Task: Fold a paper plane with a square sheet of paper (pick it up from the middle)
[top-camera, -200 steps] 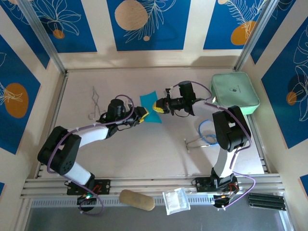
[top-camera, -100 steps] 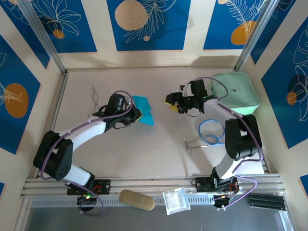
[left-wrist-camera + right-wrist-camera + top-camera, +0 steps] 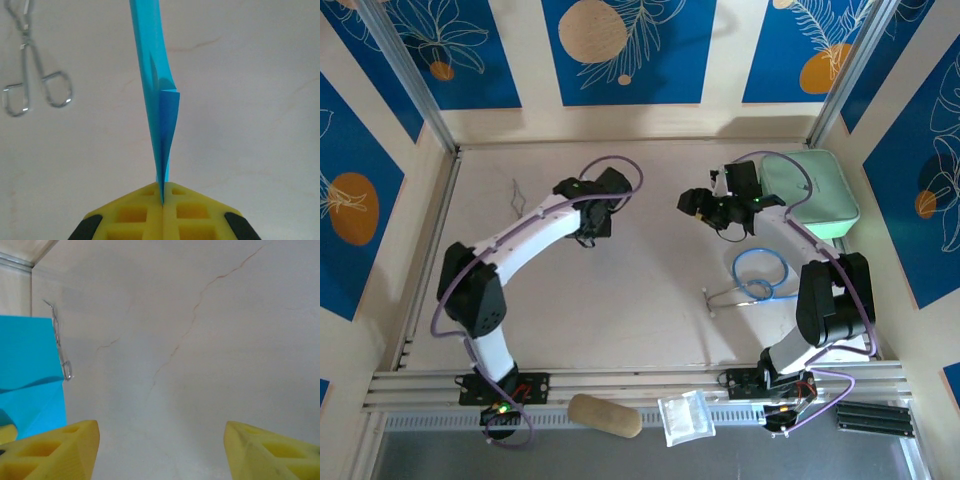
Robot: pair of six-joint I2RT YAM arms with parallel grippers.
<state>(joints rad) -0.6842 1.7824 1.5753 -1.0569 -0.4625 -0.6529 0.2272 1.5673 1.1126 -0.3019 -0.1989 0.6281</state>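
The left gripper (image 3: pixel 162 200) is fully closed on the square sheet of paper (image 3: pixel 155 75); the yellow pads pinch one end of it, and from the wrist the sheet shows edge on, already creased, with one small folded flap halfway along; it reaches away from the fingers above the table (image 3: pixel 650 300), and whether its far end touches the table I cannot tell. The right gripper (image 3: pixel 160 450) stands wide open with nothing between its fingers; in its own view the teal sheet (image 3: pixel 30 370) is at the left, near its left finger but apart from it. From above, the two grippers (image 3: pixel 592 222) (image 3: pixel 698 203) are in the far middle of the table, well apart.

I judge the step to be a new grasp for the next fold. To do it well, the left should hold firm and level, because such thin paper bends easily; the right should come in from the side with jaws wide, close on the free end near the crease, and pull gently; the thin metal tool (image 3: pixel 35 75) lies left of the sheet, well away from it.
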